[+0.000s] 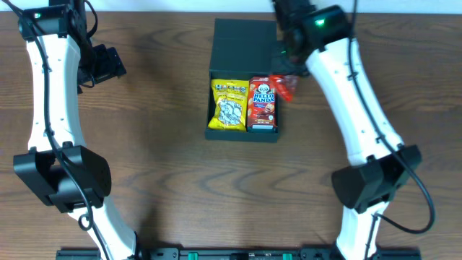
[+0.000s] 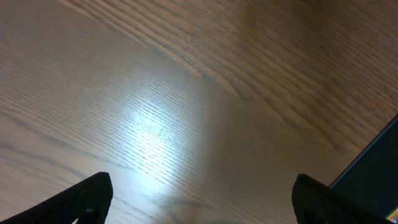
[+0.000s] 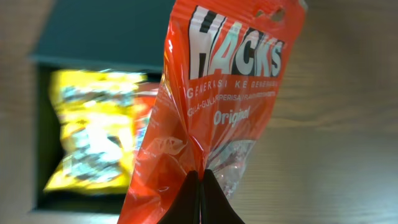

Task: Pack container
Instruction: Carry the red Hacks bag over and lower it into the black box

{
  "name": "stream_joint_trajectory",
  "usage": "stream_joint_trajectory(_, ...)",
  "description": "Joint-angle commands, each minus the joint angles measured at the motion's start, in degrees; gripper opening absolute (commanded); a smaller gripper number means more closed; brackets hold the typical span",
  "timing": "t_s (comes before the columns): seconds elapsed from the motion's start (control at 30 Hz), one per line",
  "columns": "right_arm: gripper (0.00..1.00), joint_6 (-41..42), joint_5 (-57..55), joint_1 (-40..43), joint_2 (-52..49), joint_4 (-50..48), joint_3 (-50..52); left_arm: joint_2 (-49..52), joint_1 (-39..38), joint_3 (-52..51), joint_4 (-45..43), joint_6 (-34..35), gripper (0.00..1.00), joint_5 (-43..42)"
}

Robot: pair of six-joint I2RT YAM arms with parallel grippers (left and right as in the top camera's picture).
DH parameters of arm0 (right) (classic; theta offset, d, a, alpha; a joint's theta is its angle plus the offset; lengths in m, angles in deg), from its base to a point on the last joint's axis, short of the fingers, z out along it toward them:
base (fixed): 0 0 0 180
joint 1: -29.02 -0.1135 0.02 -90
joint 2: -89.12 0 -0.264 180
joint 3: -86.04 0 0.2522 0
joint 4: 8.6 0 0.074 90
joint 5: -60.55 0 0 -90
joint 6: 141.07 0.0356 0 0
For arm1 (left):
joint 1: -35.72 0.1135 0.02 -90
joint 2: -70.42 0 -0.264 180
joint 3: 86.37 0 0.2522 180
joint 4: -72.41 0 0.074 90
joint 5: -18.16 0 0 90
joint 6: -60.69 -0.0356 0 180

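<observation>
The dark teal-green container [image 1: 242, 36] lies open at the table's top centre, flap lid folded back. Inside are a yellow snack bag [image 1: 228, 105] and a red Hello Panda box [image 1: 263, 105]. My right gripper [image 3: 200, 186] is shut on an orange-red Hacks candy bag [image 3: 224, 106], holding it just beside the container's right edge [image 1: 286, 85]. The wrist view shows the container [image 3: 93, 37] and the yellow bag [image 3: 93, 137] to the left of the held bag. My left gripper [image 2: 199, 202] is open and empty over bare table, far left of the container [image 1: 108, 63].
The wood-grain table [image 1: 159, 166] surrounds the container. A dark corner of the container [image 2: 373, 174] shows at the right edge of the left wrist view. The arm bases stand at the front left [image 1: 61, 177] and front right [image 1: 372, 180].
</observation>
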State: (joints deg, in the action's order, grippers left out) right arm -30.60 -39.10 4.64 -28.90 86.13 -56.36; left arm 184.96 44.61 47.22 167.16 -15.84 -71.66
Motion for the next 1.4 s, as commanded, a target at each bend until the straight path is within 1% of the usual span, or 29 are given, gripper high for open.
stream_joint_trajectory(0.0, 0.02, -0.7, -0.4, -4.1, 0.7, 0.2, -1.1, -1.2, 0.1, 1.2, 0.2, -0.9, 0.94, 0.0)
stream_joint_trajectory(0.13, 0.02, -0.9, -0.4, -8.1, 0.7, -0.3, -1.1, -1.2, 0.1, 1.2, 0.2, -1.3, 0.94, 0.0)
stream_joint_trajectory(0.3, 0.02, -0.8, 1.0, -10.6, -0.5, -0.9, -1.1, -1.2, 0.1, 1.2, 0.2, -1.4, 0.94, 0.0)
stream_joint_trajectory(0.6, 0.01, -1.0, 3.9, -11.8, -6.4, -1.0, -1.0, -1.2, 0.1, 1.2, 0.2, -1.7, 0.94, 0.0)
stream_joint_trajectory(0.83, 0.02, -1.1, 3.9, -11.8, -10.7, -1.0, -1.0, -1.2, 0.1, 1.2, 0.2, -1.7, 0.94, 0.0)
stream_joint_trajectory(1.1, 0.02, -3.7, 6.4, -11.8, -17.1, -0.8, -1.0, -1.2, 0.1, 1.2, -0.1, -1.7, 0.96, 0.0)
stream_joint_trajectory(1.13, 0.19, -4.3, 6.7, -11.8, -17.5, -0.8, -1.0, -1.2, 0.1, 1.2, -0.2, -1.7, 0.96, 0.0)
stream_joint_trajectory(1.23, 0.54, -5.6, 7.0, -11.8, -17.3, -1.1, -1.2, -1.2, 0.1, 1.2, -0.3, -1.7, 0.97, 0.0)
stream_joint_trajectory(1.27, 0.62, -6.1, 7.0, -11.8, -17.3, -1.0, -1.5, -1.2, 0.1, 1.2, -0.4, -1.7, 0.97, 0.0)
stream_joint_trajectory(1.3, 0.67, -6.4, 7.0, -11.8, -17.2, -0.7, -2.0, -1.2, 0.1, 1.2, -0.5, -1.7, 0.97, 0.0)
stream_joint_trajectory(1.37, 0.72, -6.4, 7.0, -11.8, -17.2, -0.1, -3.3, -1.2, 0.1, 1.2, -0.5, -1.7, 0.97, 0.0)
